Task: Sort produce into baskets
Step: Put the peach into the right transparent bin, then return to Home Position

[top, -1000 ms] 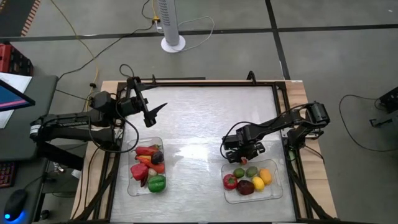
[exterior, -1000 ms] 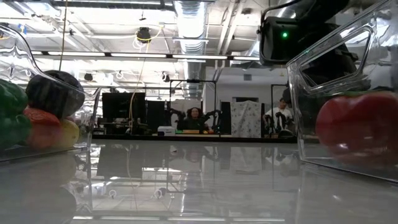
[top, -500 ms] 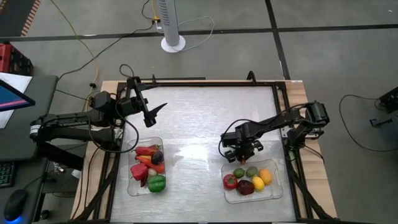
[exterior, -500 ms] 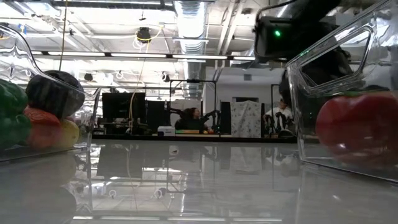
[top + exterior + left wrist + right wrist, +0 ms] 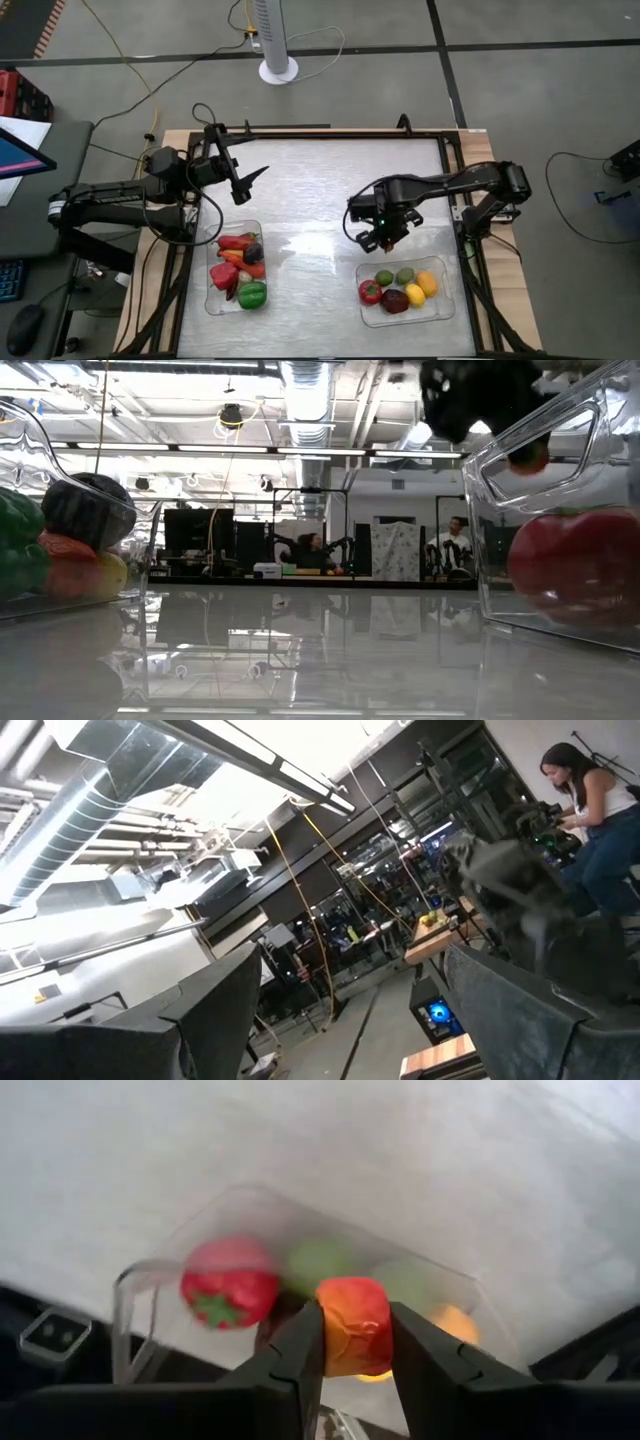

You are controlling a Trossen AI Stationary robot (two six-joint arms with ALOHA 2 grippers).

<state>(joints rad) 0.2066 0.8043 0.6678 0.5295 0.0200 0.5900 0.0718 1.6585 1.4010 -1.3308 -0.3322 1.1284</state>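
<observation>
Produce piece (image 5: pixel 354 1327) — orange-red, unlabelled — pinched in right hand (image 5: pixel 358 1342), above basket (image 5: pixel 140 1295)

Two dark, nearly black robot arms are showing from above, each built of slim jointed links. The left arm (image 5: pixel 120 200) is wearing a blocky black wrist housing, with thin black cables looping over it, and a pale band near its base. Its left gripper (image 5: pixel 250 180) is ending in two pointed, wedge-shaped black fingers (image 5: pixel 515 1010) with a matte, slightly dusty finish. The right arm (image 5: pixel 450 185) is carrying a rounded black motor housing at its elbow and black cabling along its links. The right gripper (image 5: pixel 385 235) is showing two flat, tapering black fingers (image 5: pixel 300 1355) with smooth inner faces.
</observation>
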